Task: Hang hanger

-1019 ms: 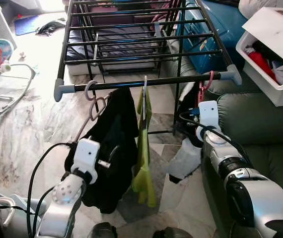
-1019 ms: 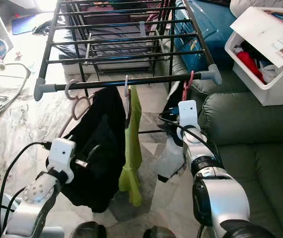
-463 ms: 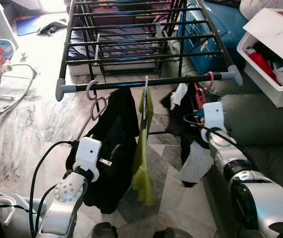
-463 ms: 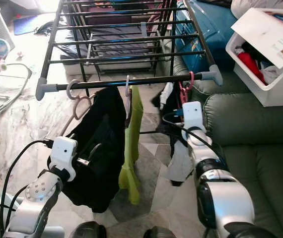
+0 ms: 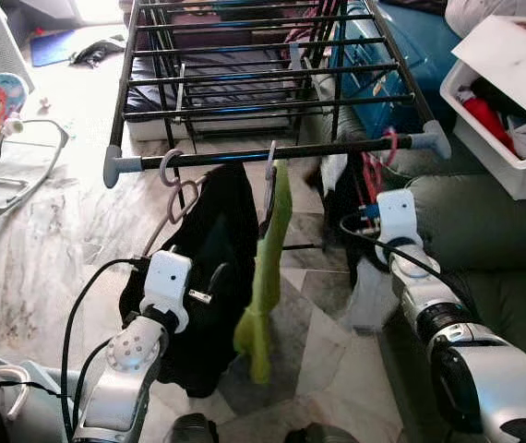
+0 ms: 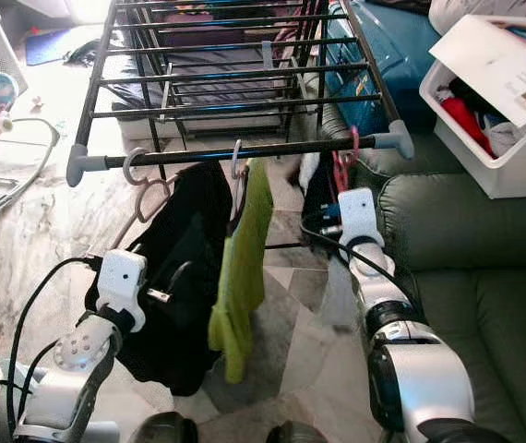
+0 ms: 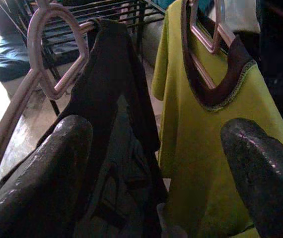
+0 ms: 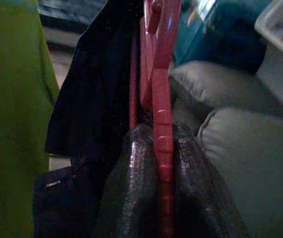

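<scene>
In your left eye view, your right gripper point(image 5: 371, 198) is raised just under the front rail point(image 5: 272, 153) of the drying rack point(image 5: 245, 78), near the rail's right end cap, and the red hanger point(image 5: 376, 161) rises from it with its hook over the rail; a dark garment point(image 5: 346, 198) hangs from that hanger just to the gripper's left. Your left gripper point(image 5: 209, 274) sits lower, against the black garment point(image 5: 208, 277) that hangs from a pale pink hanger point(image 5: 175, 189), with the lime-green shirt point(image 5: 263, 277) swung out at a tilt between your two arms. To your right arm's right lies the green sofa point(image 5: 484, 231), and beyond it a white box point(image 5: 508, 101) of clothes. In your right eye view the same layout shows, with a baby bouncer point(image 6: 5, 148) on the marble floor point(image 6: 23, 240) well off to your left arm's left. In your left wrist view, your fingers point(image 7: 37, 178) stand wide apart and hold nothing; the black garment and the green shirt hang just ahead of them. In your right wrist view, your fingers point(image 8: 131, 193) are pressed together on the red hanger's flat stem, the dark garment beside it.
</scene>
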`<state>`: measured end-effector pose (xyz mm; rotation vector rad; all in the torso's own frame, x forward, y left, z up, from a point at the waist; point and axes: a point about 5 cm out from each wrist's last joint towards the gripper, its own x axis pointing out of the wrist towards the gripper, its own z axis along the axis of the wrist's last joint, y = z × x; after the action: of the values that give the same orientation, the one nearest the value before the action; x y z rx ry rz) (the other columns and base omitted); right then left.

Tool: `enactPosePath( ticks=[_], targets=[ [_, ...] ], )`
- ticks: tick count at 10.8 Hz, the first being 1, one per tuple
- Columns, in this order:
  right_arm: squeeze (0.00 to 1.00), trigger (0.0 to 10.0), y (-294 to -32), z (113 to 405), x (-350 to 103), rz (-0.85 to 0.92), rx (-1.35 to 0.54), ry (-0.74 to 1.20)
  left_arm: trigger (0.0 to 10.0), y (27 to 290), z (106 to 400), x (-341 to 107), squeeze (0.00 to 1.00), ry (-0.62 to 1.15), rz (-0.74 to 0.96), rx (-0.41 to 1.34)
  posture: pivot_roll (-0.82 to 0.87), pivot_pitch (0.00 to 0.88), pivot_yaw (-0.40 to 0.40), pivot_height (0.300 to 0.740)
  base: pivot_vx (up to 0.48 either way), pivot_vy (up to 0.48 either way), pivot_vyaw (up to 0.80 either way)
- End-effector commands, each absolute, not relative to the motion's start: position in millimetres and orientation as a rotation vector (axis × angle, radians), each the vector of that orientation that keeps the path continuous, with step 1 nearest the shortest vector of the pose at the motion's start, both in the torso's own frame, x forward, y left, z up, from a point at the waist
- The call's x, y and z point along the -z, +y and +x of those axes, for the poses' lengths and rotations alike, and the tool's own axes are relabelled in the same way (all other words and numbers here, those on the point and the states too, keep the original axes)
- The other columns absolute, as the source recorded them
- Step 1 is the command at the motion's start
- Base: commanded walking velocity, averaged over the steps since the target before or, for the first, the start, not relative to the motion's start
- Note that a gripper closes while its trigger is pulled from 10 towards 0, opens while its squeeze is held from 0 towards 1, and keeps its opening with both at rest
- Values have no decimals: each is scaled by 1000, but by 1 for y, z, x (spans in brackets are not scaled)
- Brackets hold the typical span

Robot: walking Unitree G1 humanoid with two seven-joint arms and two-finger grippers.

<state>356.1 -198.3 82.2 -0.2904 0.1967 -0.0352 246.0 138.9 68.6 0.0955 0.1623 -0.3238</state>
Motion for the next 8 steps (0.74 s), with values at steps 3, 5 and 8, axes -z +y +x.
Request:
enactPosePath(
  ticks=[3, 5, 8],
  targets=[
    [0, 10000, -195, 353, -95, -281, 56, 23, 10000, 135, 246, -61, 0, 174, 95, 293, 22, 0, -7, 740, 0, 0, 0],
    [0, 10000, -199, 337, -83, -282, 64, 0, 10000, 133, 245, -60, 0, 177, 83, 272, 17, 0, -10, 740, 0, 0, 0],
    [0, 10000, -196, 301, -67, -311, 27, -30, 10000, 131, 252, -62, 0, 155, 80, 262, -4, 0, -20, 740, 0, 0, 0]
  ],
)
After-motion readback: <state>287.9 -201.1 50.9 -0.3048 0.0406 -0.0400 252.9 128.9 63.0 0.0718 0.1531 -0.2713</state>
